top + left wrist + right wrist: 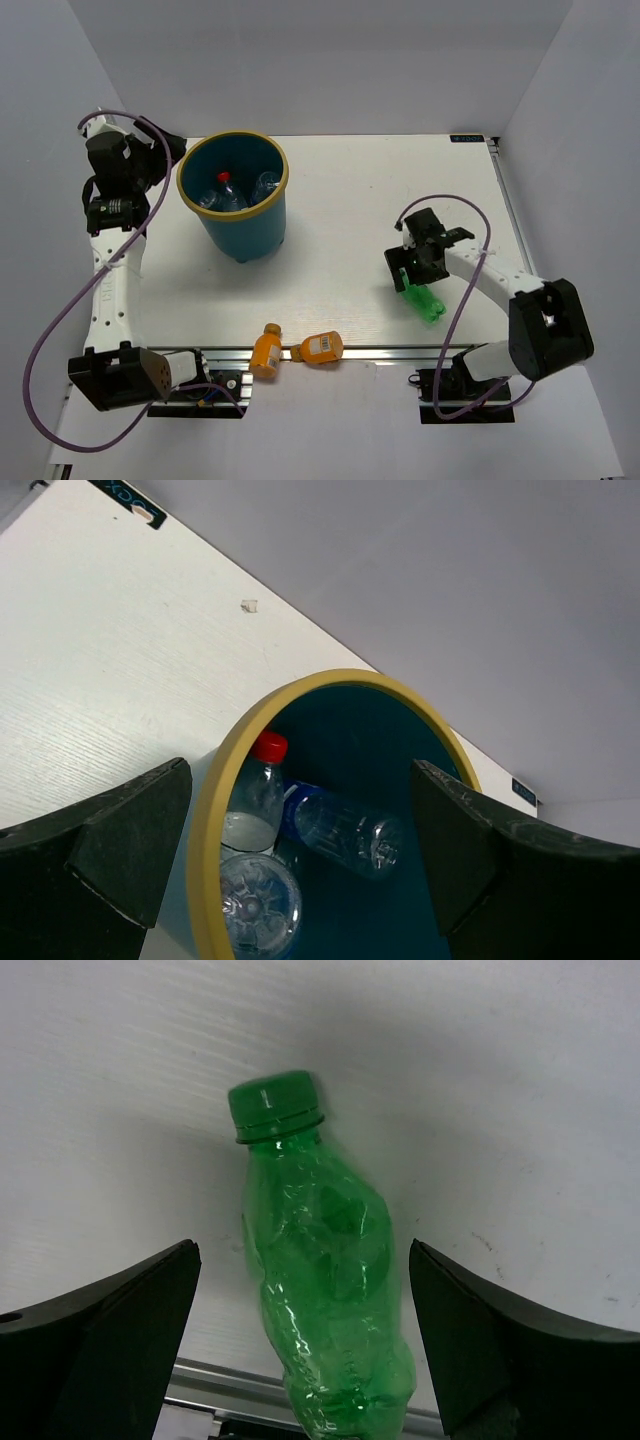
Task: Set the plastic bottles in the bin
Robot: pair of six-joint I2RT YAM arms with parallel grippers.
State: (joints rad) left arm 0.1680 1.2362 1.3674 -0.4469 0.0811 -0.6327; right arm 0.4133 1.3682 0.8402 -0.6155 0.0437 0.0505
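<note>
The teal bin with a yellow rim stands at the back left. Inside it lie a red-capped clear bottle and two clear bottles. My left gripper is open and empty, hovering at the bin's left rim. My right gripper is open over the green bottle. The green bottle lies on the table between its fingers, untouched. Two stubby orange bottles lie at the front edge.
A metal rail runs along the table's near edge, beneath the orange bottles. White walls close in the back and both sides. A small black label sits at the far right corner.
</note>
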